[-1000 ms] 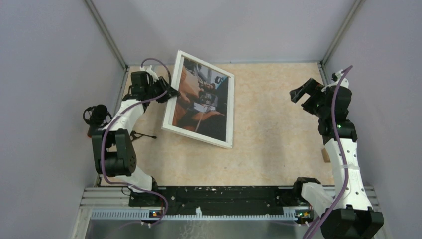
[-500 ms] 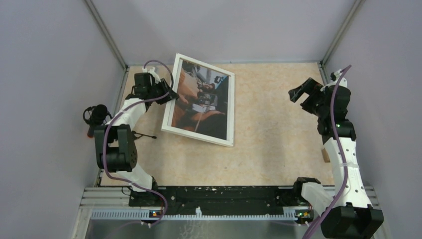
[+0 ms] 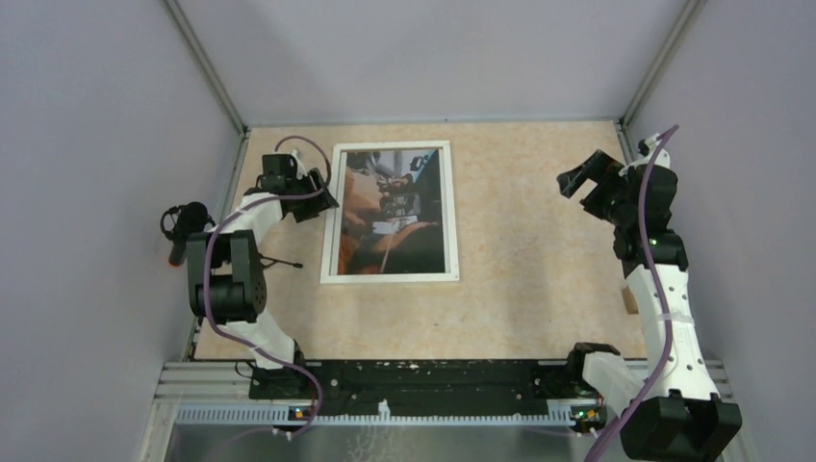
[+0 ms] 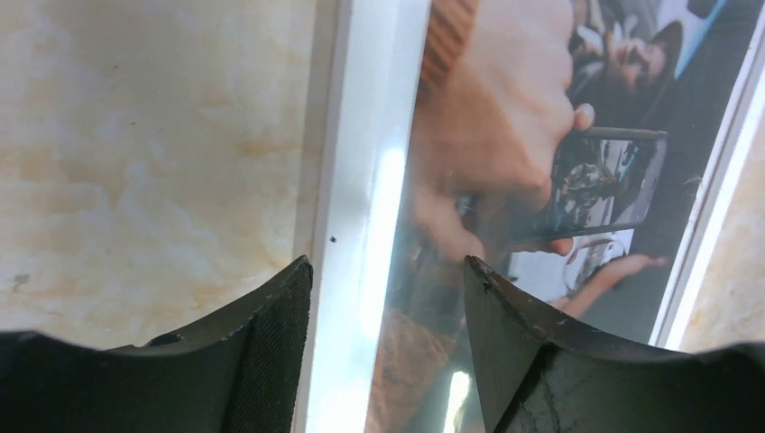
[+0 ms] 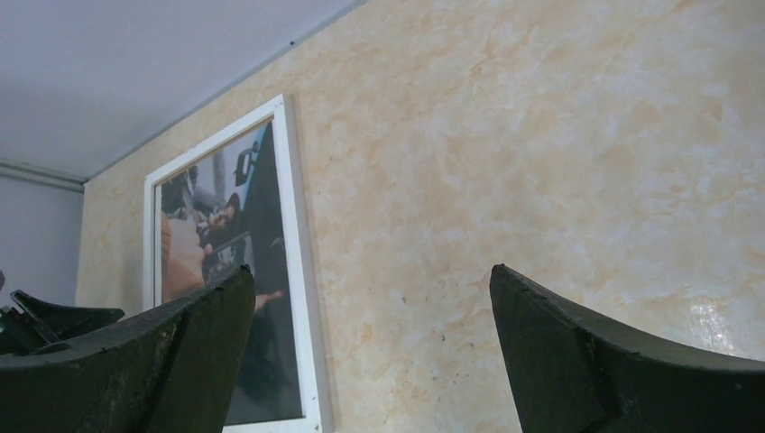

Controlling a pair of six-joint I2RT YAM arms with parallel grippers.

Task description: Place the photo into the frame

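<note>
**A:** What do we have different from 1 second ago?

**B:** The frame (image 3: pixel 390 278). It was skewed then, with its 9 o'clock side raised off the table (image 3: pixel 520 250) at the left gripper (image 3: pixel 327 200). Now we see it lying flat and face up, its sides square to the table edges.

**A:** And the photo (image 3: pixel 395 212)?

**B:** It sits inside the frame, picture side up, with the white strips showing on all 4 sides. In the left wrist view we catch glare across it, so we judge it lies behind the glazing.

**A:** Do we still have hold of anything?

**B:** We think not. The left gripper is at the frame's 9 o'clock edge, low over the strip. Its 2 fingers stand apart, 1 on each side of the strip, with a gap showing on both sides, so nothing is pinched. The right gripper (image 3: pixel 580 183) hangs well apart at the frame's 3 o'clock, also spread wide and holding nothing.

**A:** So where does that leave us?

**B:** We read it as the set-down: the loaded frame has been lowered and let go. We judge the task about finished, with only drawing the left arm back towards 9 o'clock left to do. The risk there is a fingertip catching the strip and dragging the frame askew.
</note>
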